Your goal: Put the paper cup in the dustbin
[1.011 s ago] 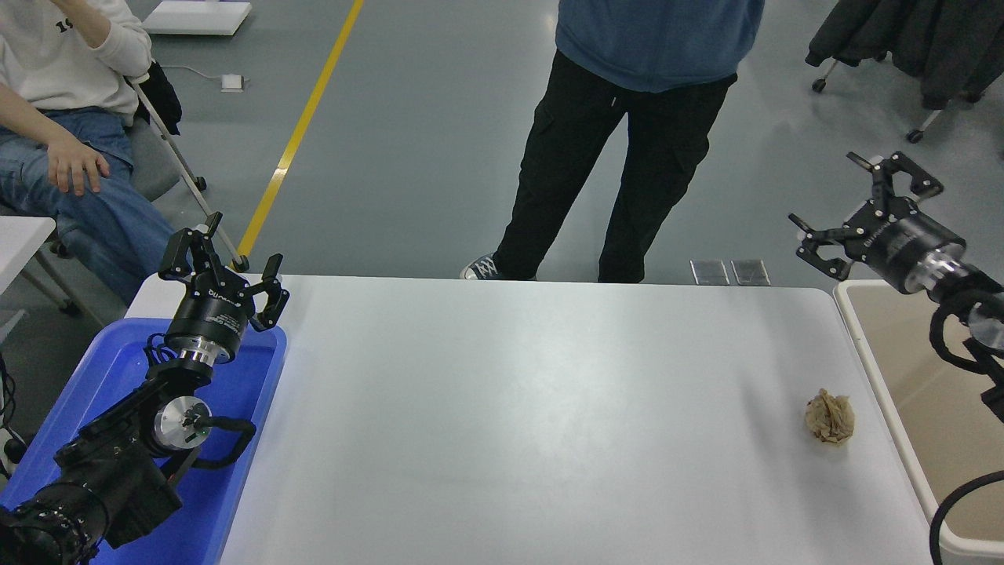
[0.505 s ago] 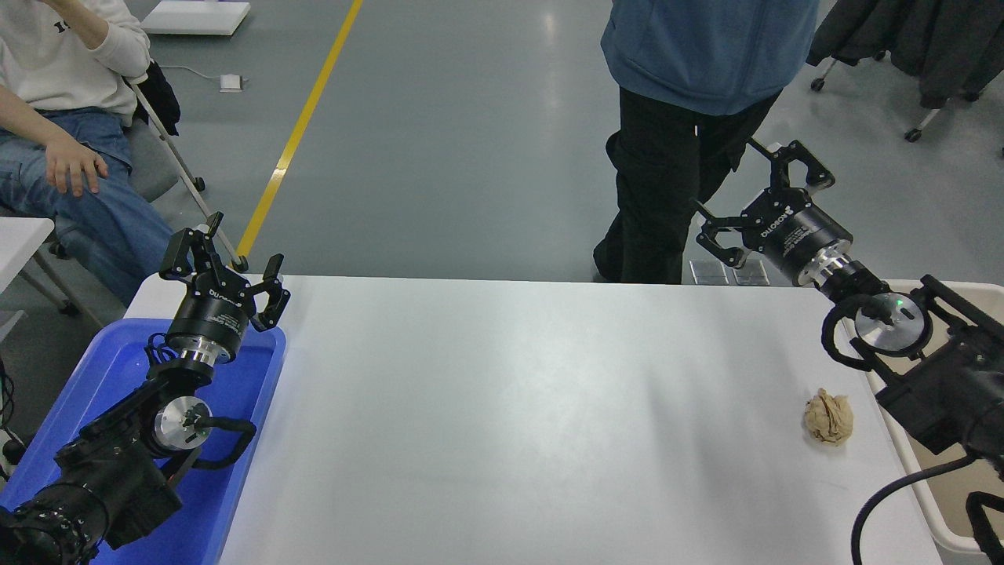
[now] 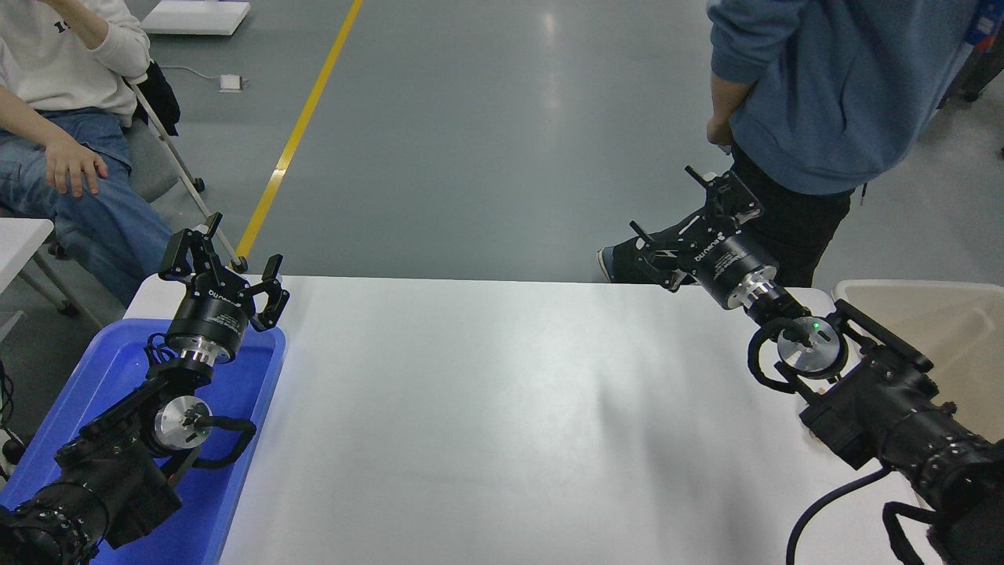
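No paper cup shows in the head view. The beige dustbin (image 3: 953, 322) stands at the table's right edge, partly behind my right arm. My right gripper (image 3: 684, 216) is open and empty, raised over the table's far edge, left of the bin. My left gripper (image 3: 222, 259) is open and empty, parked above the far end of the blue tray at the lower left.
A bright blue tray (image 3: 118, 377) sits at the table's left edge under the left arm. A person in a blue hoodie (image 3: 831, 94) stands close behind my right gripper. Another person (image 3: 70, 118) sits at the far left. The brown paper ball is hidden.
My right arm has swung left from over the bin to the table's far edge, and now covers the brown paper ball. The standing person has stepped right. The left arm has not moved.
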Controlling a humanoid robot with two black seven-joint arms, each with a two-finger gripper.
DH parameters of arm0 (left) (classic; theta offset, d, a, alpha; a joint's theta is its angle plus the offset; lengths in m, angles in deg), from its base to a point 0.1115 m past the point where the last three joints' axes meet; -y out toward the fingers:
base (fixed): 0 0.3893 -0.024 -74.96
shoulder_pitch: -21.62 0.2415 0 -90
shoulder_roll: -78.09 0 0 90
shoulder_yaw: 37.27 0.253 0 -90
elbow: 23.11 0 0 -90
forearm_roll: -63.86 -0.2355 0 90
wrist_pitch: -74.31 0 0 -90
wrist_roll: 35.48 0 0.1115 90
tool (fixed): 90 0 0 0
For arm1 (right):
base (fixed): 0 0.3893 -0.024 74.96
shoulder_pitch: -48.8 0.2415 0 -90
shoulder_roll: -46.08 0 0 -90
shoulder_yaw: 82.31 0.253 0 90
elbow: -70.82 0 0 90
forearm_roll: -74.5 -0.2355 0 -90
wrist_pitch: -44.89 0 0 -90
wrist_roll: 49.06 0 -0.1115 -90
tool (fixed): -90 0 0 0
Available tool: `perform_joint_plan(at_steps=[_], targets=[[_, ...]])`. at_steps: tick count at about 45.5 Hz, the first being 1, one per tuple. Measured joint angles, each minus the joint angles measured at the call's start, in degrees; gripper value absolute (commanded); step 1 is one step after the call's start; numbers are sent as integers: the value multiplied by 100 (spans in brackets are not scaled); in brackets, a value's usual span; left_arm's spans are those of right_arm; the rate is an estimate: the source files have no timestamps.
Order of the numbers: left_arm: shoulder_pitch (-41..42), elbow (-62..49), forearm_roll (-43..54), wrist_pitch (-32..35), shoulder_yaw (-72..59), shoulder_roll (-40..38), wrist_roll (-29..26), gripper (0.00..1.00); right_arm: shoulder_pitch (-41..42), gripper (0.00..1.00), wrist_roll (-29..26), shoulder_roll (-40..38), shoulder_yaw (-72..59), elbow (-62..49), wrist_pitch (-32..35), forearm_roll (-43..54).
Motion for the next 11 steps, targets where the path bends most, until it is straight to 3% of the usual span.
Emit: perform_joint_plan(at_steps=[11], targets=[[0,0,0,0,0,0,0,100,-96,100,47,270,-19,-100,3,3]])
